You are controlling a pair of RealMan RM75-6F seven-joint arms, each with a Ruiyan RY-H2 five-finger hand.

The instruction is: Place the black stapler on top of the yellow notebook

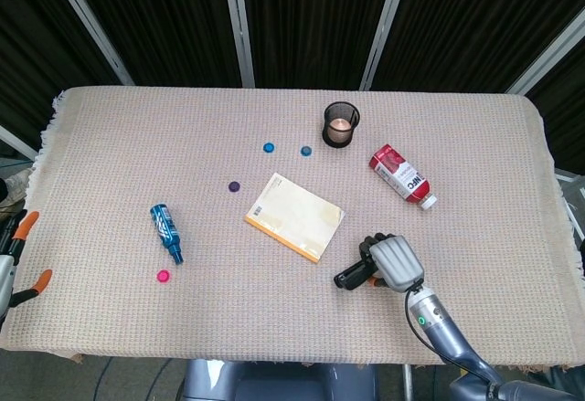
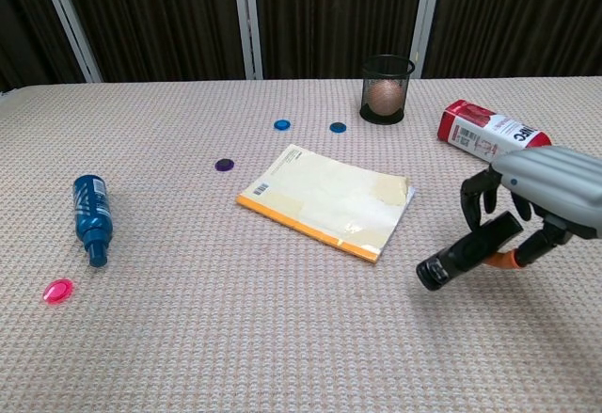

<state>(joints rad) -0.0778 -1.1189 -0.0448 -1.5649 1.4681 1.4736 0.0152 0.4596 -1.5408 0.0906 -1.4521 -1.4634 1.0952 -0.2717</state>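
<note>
The black stapler (image 2: 463, 253) hangs just above the cloth, tilted, with my right hand (image 2: 538, 197) gripping its far end. In the head view the same stapler (image 1: 351, 276) pokes out to the left of the right hand (image 1: 391, 264). The yellow notebook (image 2: 326, 199) lies flat to the left of the stapler, a short gap away; from the head view the notebook (image 1: 294, 216) sits near the table's middle. My left hand appears only in the head view, at the far left edge.
A red bottle (image 2: 494, 136) lies behind the right hand, and a black mesh cup (image 2: 386, 88) stands further back. A blue bottle (image 2: 91, 217) and a pink disc (image 2: 58, 290) lie at left. Small blue and purple discs (image 2: 224, 164) sit behind the notebook.
</note>
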